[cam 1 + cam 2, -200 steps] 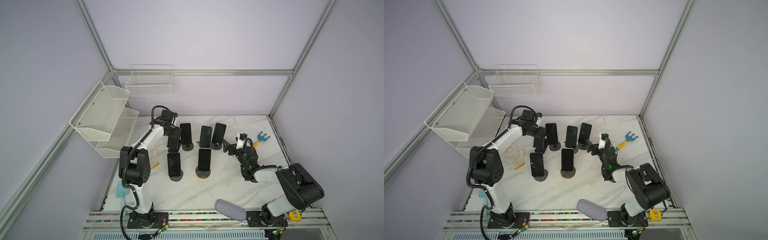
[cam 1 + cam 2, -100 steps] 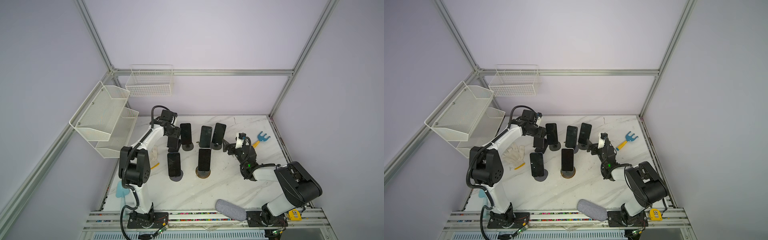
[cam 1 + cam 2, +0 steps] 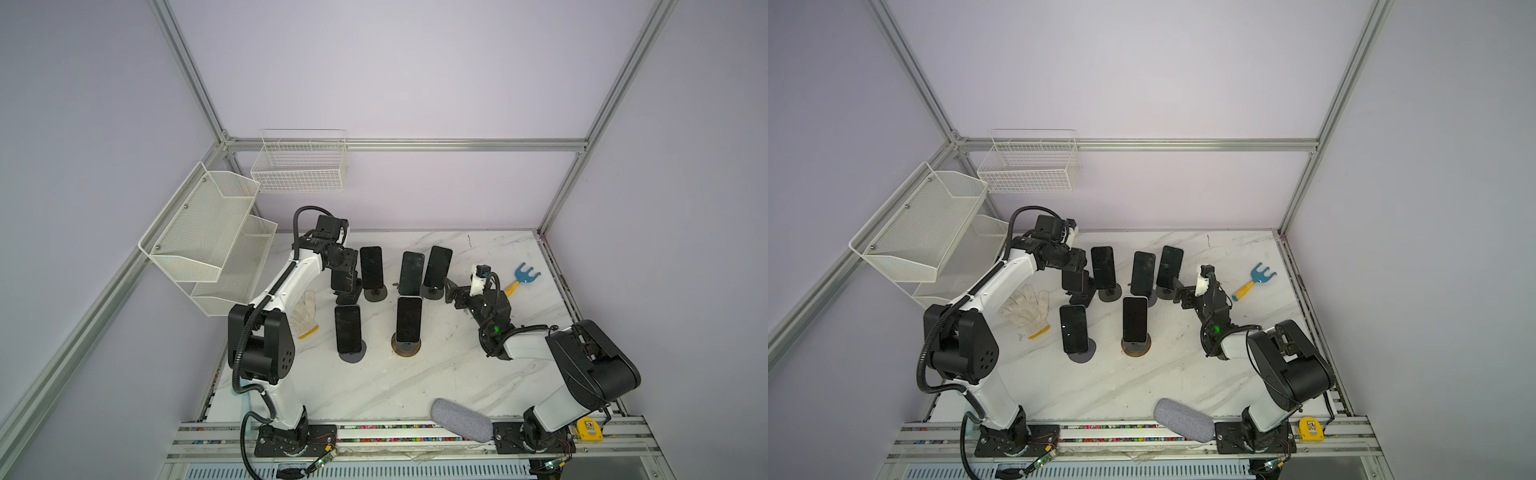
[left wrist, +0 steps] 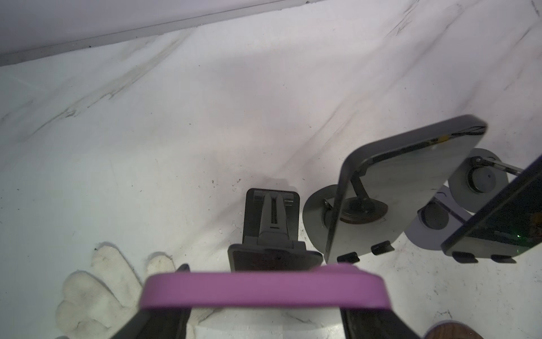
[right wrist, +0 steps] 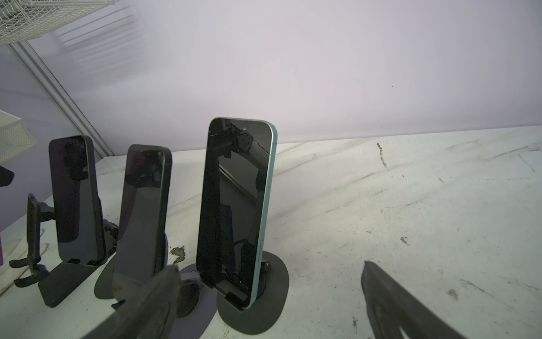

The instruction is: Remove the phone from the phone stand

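Grip: the left gripper (image 4: pixel 265 314) is clenched on the phone (image 4: pixel 264 289), one finger on each long side, with the purple edge of its case spanning the gap between them. The phone hangs upright just in front of the backplate of its black stand (image 4: pixel 271 223). Whether its lower edge is clear of the stand's hooks cannot be told from these views.

Recommended handling: lift straight up along the backplate until the lower edge is clear, and only then draw the phone away. Pulling sideways early would probably catch the hooks and drag or tip the light stand. The squeeze should be kept even, as the case looks smooth enough to slip.

Clearances: a neighbouring phone (image 4: pixel 410 187) leans on its own stand just beside this one, so the exit path should favour the side where the glove (image 4: pixel 96 293) lies on the table (image 4: pixel 176 117).

Right gripper (image 3: pixel 451 292): jaws wide apart, holding nothing, near the rear phones. It should keep out of the way.
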Controlling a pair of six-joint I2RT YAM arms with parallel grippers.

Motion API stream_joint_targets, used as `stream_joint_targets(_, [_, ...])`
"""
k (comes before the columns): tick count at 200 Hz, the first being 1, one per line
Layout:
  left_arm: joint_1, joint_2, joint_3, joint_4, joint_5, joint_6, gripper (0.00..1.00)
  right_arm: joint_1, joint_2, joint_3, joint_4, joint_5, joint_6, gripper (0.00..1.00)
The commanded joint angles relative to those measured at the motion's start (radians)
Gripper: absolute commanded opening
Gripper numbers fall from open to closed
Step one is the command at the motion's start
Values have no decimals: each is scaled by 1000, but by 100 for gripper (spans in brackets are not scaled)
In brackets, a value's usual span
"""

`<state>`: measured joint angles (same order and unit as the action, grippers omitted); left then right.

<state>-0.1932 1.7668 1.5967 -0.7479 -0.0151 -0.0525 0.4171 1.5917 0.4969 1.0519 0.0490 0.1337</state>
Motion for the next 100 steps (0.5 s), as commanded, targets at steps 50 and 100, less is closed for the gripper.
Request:
stream_joint_targets(50, [-2, -113, 170, -75, 11, -43, 71, 5, 9, 22, -24, 46, 15, 97])
stream_joint_targets(100, [-2, -164, 221, -61, 132, -114, 70, 6, 15, 22, -14, 43, 18, 97])
